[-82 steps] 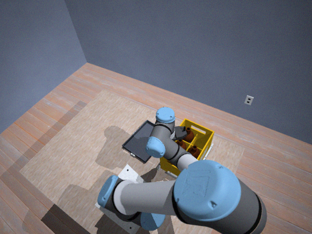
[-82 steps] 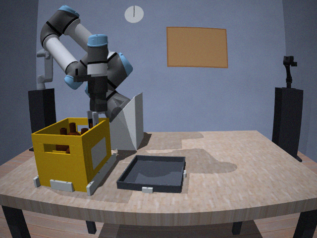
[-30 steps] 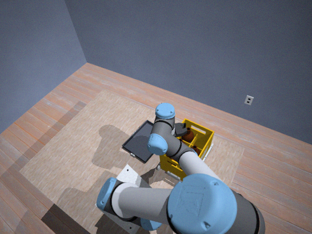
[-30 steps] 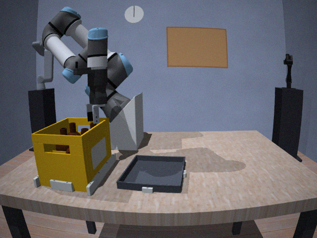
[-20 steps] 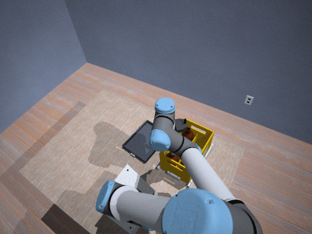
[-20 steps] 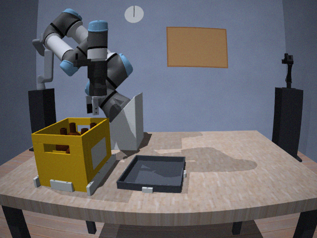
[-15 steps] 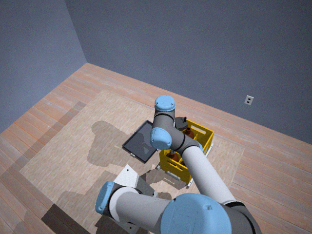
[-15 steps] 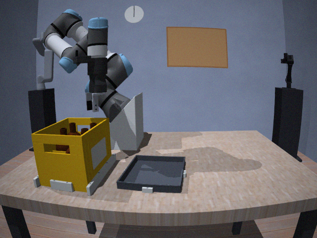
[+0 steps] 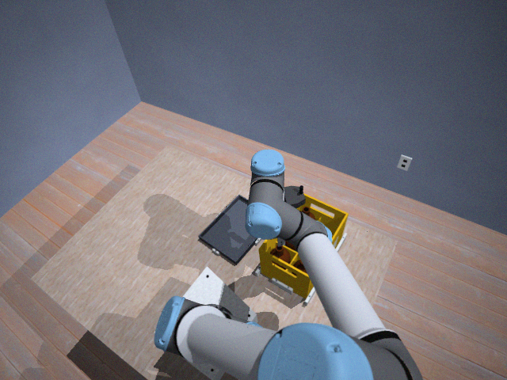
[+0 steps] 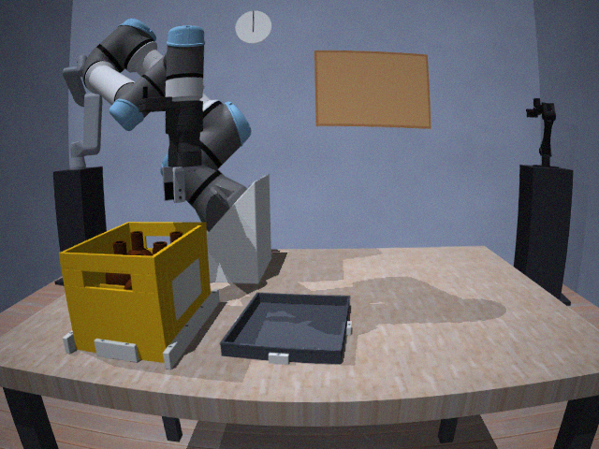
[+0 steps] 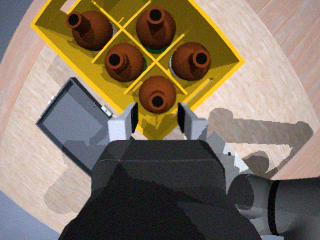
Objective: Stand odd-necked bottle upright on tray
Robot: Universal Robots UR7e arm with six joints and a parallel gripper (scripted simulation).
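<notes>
Blue-capped arm (image 9: 315, 355) (image 10: 183, 87) filled the top view's foreground; the tray (image 9: 199, 237) (image 10: 285, 349) (image 11: 55, 142) bore no bottle. Exterior: the gripper (image 10: 173, 197) (image 11: 157, 112) hung above the crate (image 9: 286, 278) (image 10: 116, 313) (image 11: 237, 62). Wrist: its fingers stood apart, empty; all five bottles (image 10: 137, 239) (image 11: 156, 30) stood crated, the odd one unidentified, transfer and release remaining.

The gripper (image 10: 173, 184) (image 11: 157, 112) rose, and up it went! Its fingers left the crate's rim (image 10: 109, 256) (image 11: 200, 102) and the bottle necks (image 10: 176, 235) (image 11: 157, 101) well below them.
</notes>
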